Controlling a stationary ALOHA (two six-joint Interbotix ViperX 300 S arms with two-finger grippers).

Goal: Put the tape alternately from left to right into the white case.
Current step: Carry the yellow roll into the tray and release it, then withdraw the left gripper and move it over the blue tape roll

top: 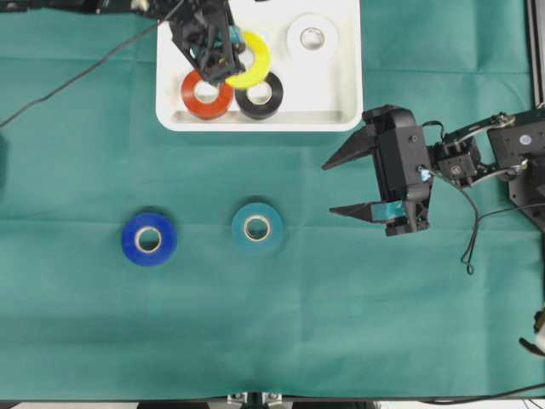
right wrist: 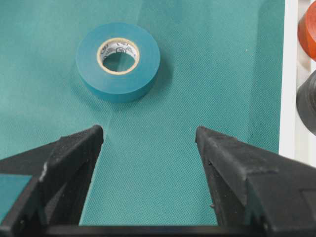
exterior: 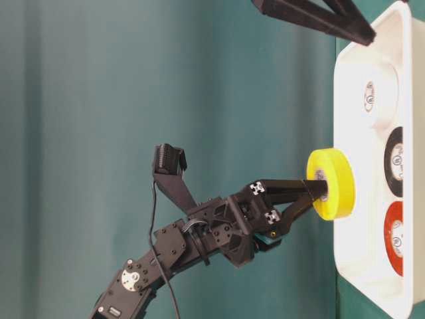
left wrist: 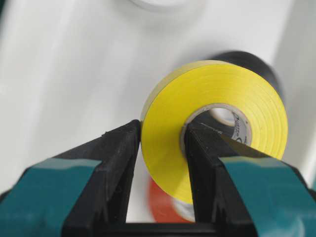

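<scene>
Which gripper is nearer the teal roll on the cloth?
Right. The right gripper hangs open just beside the teal roll, empty. The left gripper is far off over the white case, clamping the yellow roll.

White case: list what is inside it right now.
In the white case lie the white roll, black roll and red-orange roll. The left pincer holds the yellow roll above them, covering part of the floor.

The white case (top: 260, 119) sits at the counter's (top: 272, 341) far edge, with three rolls lying in it. A fourth roll (top: 251, 60) hangs over them in the left gripper's (top: 223, 68) fingers (left wrist: 116, 163). Two rolls (top: 149, 239) lie side by side nearer, well apart from the case.
</scene>
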